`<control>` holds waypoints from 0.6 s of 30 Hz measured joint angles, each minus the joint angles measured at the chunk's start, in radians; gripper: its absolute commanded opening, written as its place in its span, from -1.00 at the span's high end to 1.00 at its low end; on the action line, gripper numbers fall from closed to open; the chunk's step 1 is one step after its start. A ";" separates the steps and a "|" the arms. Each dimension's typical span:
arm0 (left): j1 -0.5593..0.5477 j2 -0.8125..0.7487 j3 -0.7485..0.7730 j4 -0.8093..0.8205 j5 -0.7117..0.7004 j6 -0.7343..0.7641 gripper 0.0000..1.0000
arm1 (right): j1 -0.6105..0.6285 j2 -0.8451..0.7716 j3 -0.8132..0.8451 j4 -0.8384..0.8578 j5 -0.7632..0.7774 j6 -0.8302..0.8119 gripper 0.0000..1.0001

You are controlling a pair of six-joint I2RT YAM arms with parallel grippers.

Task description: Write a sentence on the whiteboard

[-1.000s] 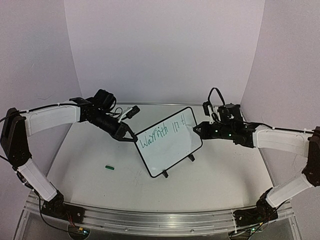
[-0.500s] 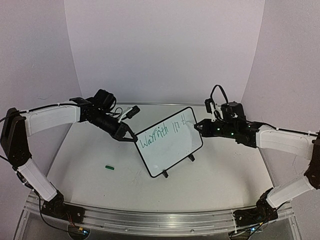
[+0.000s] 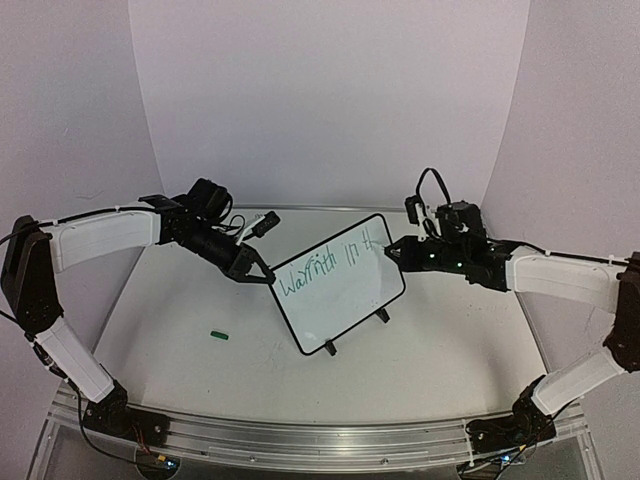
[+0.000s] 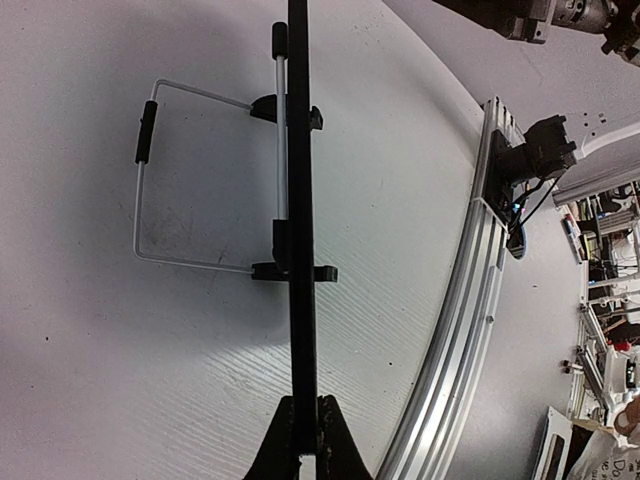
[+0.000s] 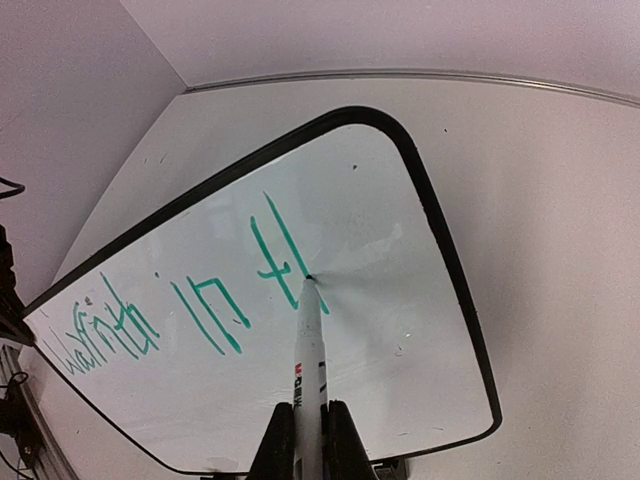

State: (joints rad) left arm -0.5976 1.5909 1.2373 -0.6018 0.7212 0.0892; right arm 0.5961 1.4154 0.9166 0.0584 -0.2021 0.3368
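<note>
Steadies the whiteboard (image 3: 338, 282), standing mid-worktop (image 3: 170, 330), with left end effector (image 3: 263, 277) pinched on its edge, touches tip to it with right end effector (image 3: 392, 254) clamped on a marker (image 5: 308, 345); by pressing too hard, may skid the board or break the stroke.

We're in a robotics lab, a test cell: plain white backdrop panels (image 3: 330, 100) wall off a white table (image 3: 450, 350), an aluminium rail (image 3: 320, 438) carries the arm bases (image 3: 528, 420), and cluttered gear (image 4: 610, 290) sits beyond the edge.
</note>
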 measured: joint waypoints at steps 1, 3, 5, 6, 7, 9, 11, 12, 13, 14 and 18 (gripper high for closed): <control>0.000 0.000 0.000 0.000 0.000 0.000 1.00 | 0.000 0.002 0.002 0.000 0.001 0.000 1.00; 0.000 0.000 0.000 0.000 0.000 -0.001 1.00 | 0.000 0.004 0.006 0.000 0.004 -0.001 1.00; 0.000 0.000 0.000 0.000 0.000 -0.001 1.00 | 0.000 0.005 0.007 0.001 0.010 -0.003 1.00; 0.000 0.000 0.000 0.000 0.000 -0.001 1.00 | 0.000 0.005 0.007 0.001 0.013 -0.003 1.00; 0.000 0.000 0.000 0.000 0.000 -0.001 1.00 | 0.000 0.005 0.007 0.001 0.018 -0.003 1.00; 0.000 0.000 0.000 0.000 0.000 -0.001 1.00 | 0.000 0.005 0.007 0.001 0.027 -0.003 1.00; 0.000 0.000 0.000 0.000 0.000 -0.001 1.00 | 0.000 0.005 0.007 0.001 0.035 -0.004 1.00; 0.000 0.000 0.000 0.000 0.000 -0.001 1.00 | 0.000 0.005 0.007 0.001 0.038 -0.003 1.00; 0.000 0.000 0.000 0.000 0.000 -0.001 1.00 | 0.000 0.005 0.007 0.001 0.041 -0.003 1.00; 0.000 0.000 0.000 0.000 0.000 -0.001 1.00 | 0.000 0.005 0.007 0.001 0.045 -0.003 1.00; 0.000 0.000 0.000 0.000 0.000 -0.002 1.00 | 0.000 0.005 0.009 0.001 0.058 -0.004 1.00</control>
State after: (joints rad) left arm -0.5976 1.5909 1.2373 -0.6022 0.7212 0.0872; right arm 0.5961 1.4200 0.9252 0.0593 -0.1445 0.3332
